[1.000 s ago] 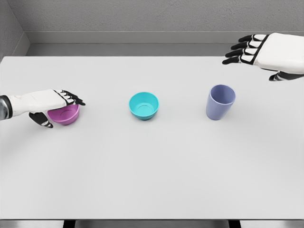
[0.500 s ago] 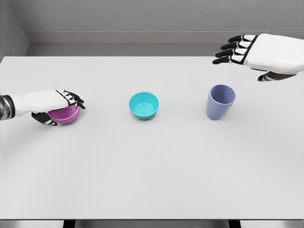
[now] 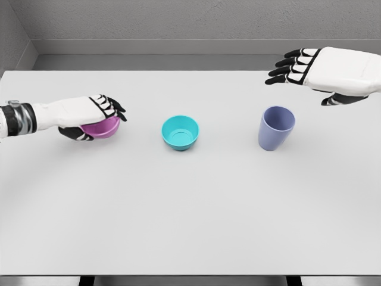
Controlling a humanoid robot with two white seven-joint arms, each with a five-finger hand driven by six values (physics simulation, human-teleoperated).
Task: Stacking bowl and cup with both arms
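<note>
purple bowl (image 3: 105, 127) tilted in left robot hand (image 3: 89, 116)

a plain white table (image 3: 190, 208) fills most of the view. a grey wall (image 3: 178, 21) runs behind its far edge, with a lighter grey ledge (image 3: 149, 47) along the wall's foot.

You are looking through a single head camera, tilting down from above the near edge of the flat white tabletop (image 3: 190, 214), facing the grey back wall (image 3: 196, 21), taking in its full width.
</note>
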